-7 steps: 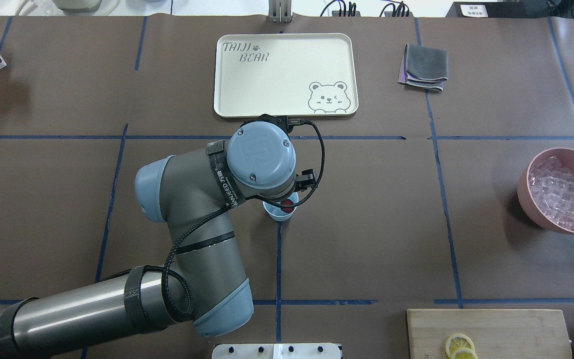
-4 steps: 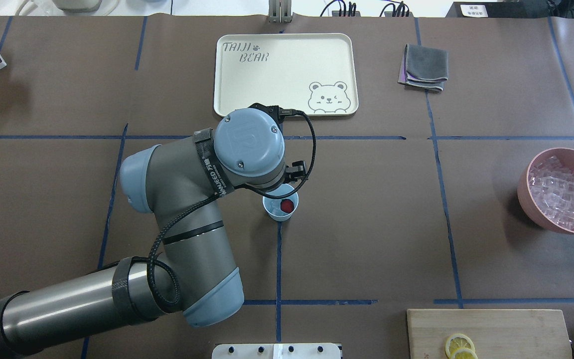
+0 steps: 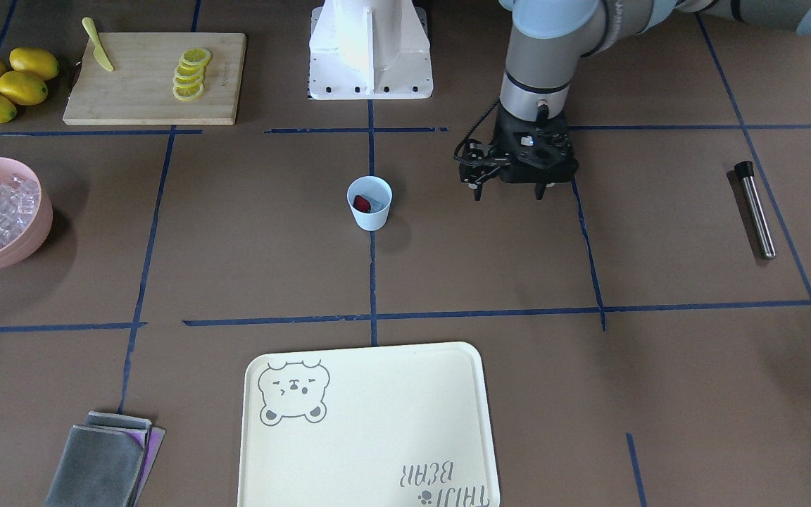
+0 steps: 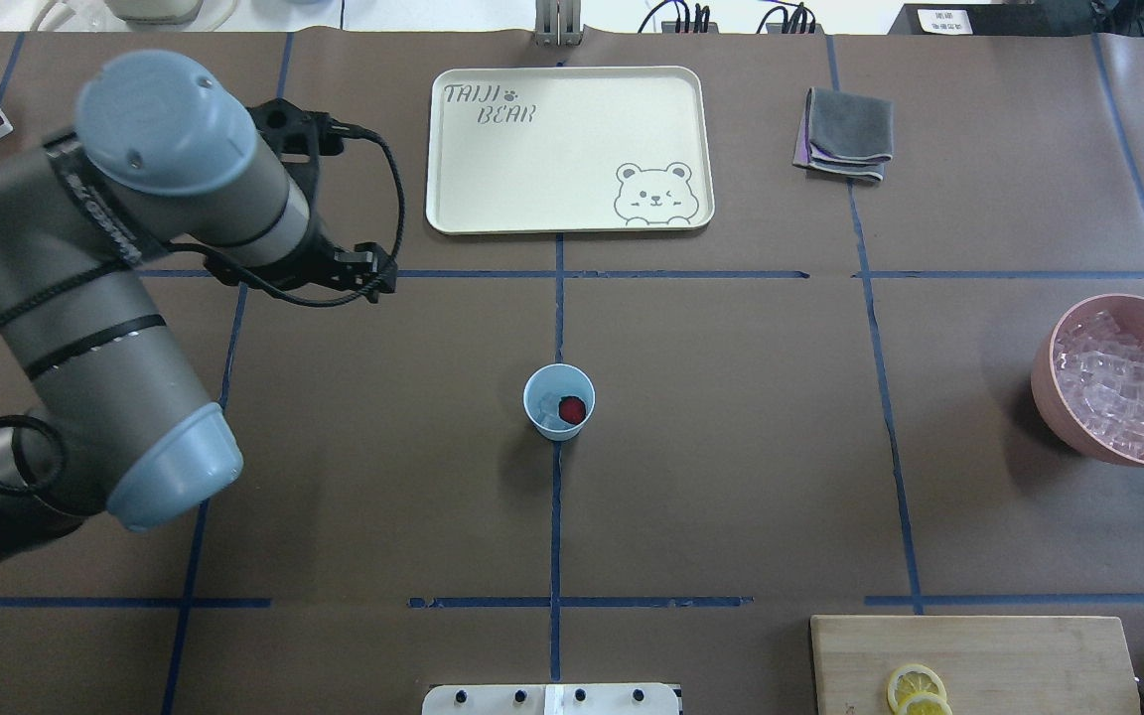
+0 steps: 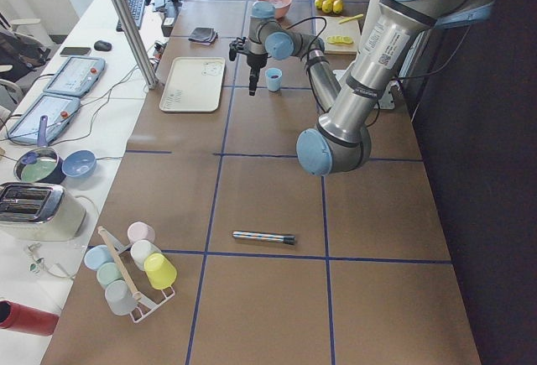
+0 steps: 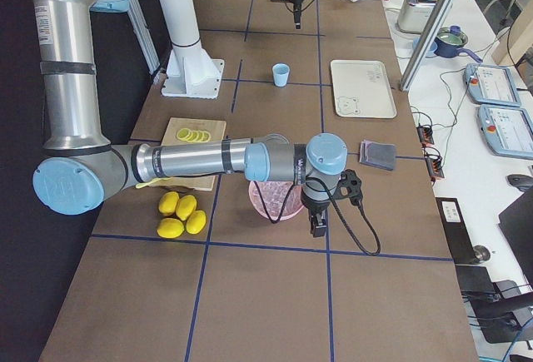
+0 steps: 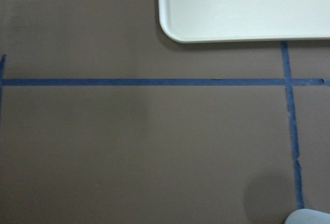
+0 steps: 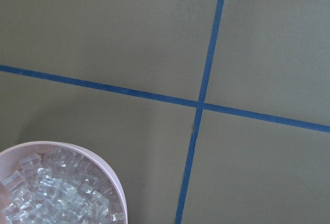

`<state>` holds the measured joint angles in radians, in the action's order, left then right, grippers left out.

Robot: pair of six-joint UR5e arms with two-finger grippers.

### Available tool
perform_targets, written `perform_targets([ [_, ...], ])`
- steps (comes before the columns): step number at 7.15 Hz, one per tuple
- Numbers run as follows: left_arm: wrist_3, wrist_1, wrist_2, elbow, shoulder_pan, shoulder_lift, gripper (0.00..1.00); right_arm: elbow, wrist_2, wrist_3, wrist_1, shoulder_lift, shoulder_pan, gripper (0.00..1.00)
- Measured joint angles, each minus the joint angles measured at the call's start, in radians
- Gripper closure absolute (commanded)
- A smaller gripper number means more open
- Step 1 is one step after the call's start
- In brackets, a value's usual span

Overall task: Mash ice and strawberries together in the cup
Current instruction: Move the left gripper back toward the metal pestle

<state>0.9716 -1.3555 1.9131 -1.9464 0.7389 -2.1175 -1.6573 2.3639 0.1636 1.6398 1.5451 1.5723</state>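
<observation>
Legibly, "TAIJI BEAR" tray (image 4: pixel 572 149) beyond cup (image 4: pixel 538 393)

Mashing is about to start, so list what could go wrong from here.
The cup stands free, with neither arm holding it; pressing down off-centre could tip or slide it. The strawberry sits off-centre in the cup, so a push may miss it. The metal rod lies flat, apart from the open left gripper, and may roll when grasped.
</observation>
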Motion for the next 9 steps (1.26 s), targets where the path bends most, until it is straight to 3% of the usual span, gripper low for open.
perform_targets([
  [3,-0.258,0.015,0.116,-0.024,0.177,0.148,0.0,0.089,0.009,-0.063,-0.192,0.041,0.012,0.0],
  [6,-0.59,0.005,0.248,0.008,0.396,0.336,0.0,0.101,0.068,-0.115,-0.212,0.042,0.024,0.0],
  [7,-0.683,-0.035,0.276,0.038,0.441,0.409,0.0,0.101,0.077,-0.119,-0.213,0.04,0.028,0.0],
  [9,-0.676,-0.336,0.292,0.168,0.467,0.541,0.0,0.101,0.083,-0.12,-0.213,0.036,0.03,0.0],
])
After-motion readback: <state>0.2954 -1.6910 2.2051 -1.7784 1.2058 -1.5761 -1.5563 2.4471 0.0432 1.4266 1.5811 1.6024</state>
